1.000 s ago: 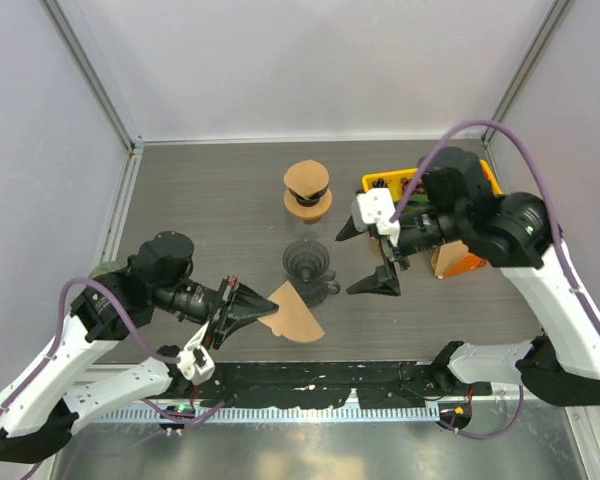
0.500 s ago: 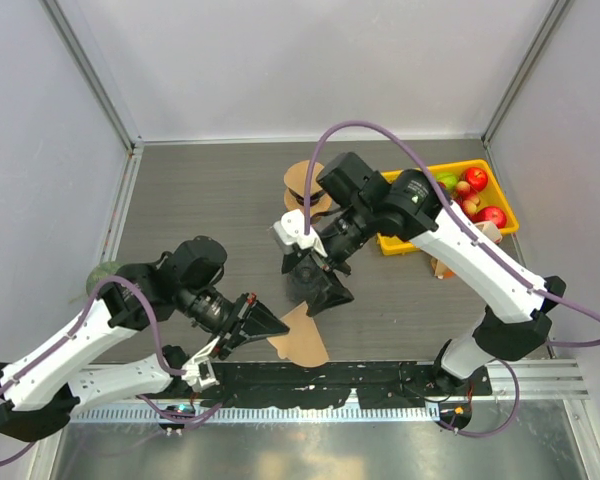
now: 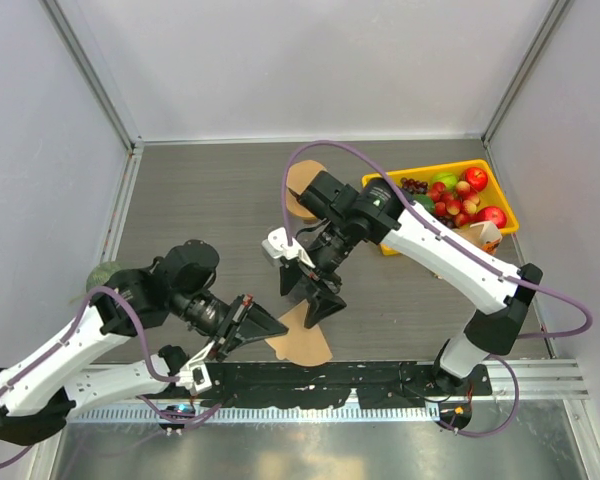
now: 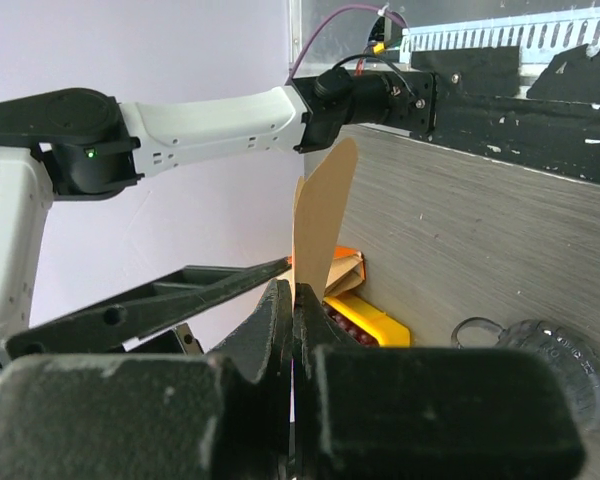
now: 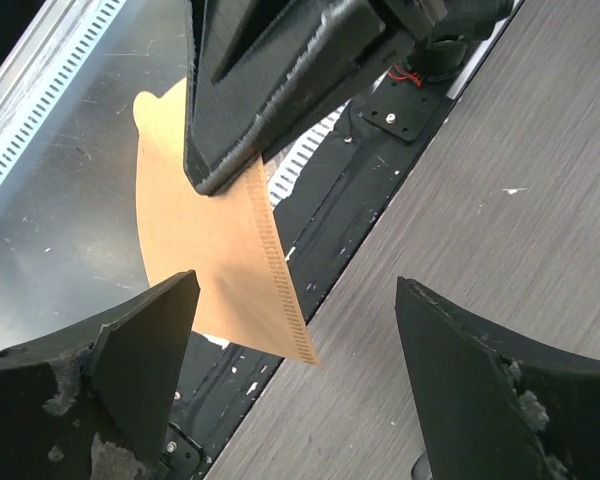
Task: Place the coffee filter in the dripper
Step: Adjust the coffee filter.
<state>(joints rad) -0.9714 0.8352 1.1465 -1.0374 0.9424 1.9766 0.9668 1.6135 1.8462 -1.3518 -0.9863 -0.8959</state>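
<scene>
Now holding the coffee filter edge-up by one side in the clamped left gripper, near the front rail, fanning toward the right gripper, spread wide just beyond its seamed edge, likely for a handover.

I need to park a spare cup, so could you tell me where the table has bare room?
The table is bare at back left, between the left wall and the filter stack. Front centre is crowded: the left gripper pinching the coffee filter, the open right gripper close by. The fruit bin fills back right.
</scene>
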